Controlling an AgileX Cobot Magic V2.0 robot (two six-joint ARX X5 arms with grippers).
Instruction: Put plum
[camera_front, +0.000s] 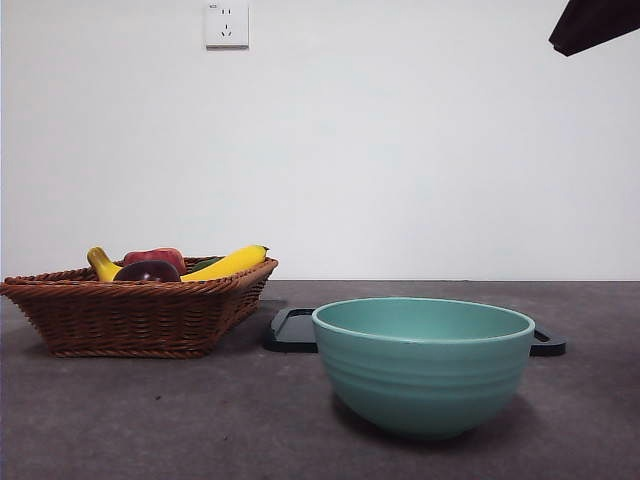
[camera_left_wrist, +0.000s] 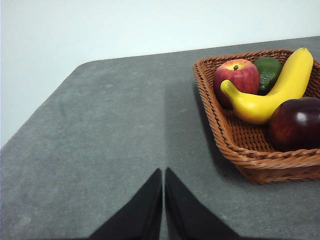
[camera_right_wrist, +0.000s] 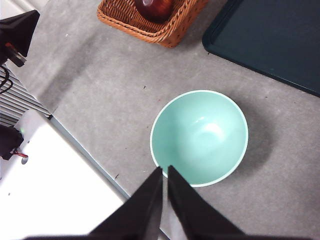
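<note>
The dark maroon plum (camera_left_wrist: 296, 123) lies in the near corner of a wicker basket (camera_left_wrist: 240, 150), beside a yellow banana (camera_left_wrist: 272, 87). In the front view the plum (camera_front: 147, 271) peeks over the basket (camera_front: 140, 310) rim at the left. From above, the plum (camera_right_wrist: 155, 7) shows at the edge of the right wrist view. My left gripper (camera_left_wrist: 163, 172) hangs shut over bare table, apart from the basket. High over the near rim of the empty teal bowl (camera_right_wrist: 200, 137), my right gripper (camera_right_wrist: 165, 170) is shut with nothing in it.
A red apple (camera_left_wrist: 236, 77) and a green fruit (camera_left_wrist: 269, 71) also lie in the basket. The teal bowl (camera_front: 423, 362) stands front centre, with a dark flat tray (camera_front: 292, 330) behind it. A black arm tip (camera_front: 590, 22) shows at the top right. The table edge (camera_right_wrist: 85, 150) runs near the bowl.
</note>
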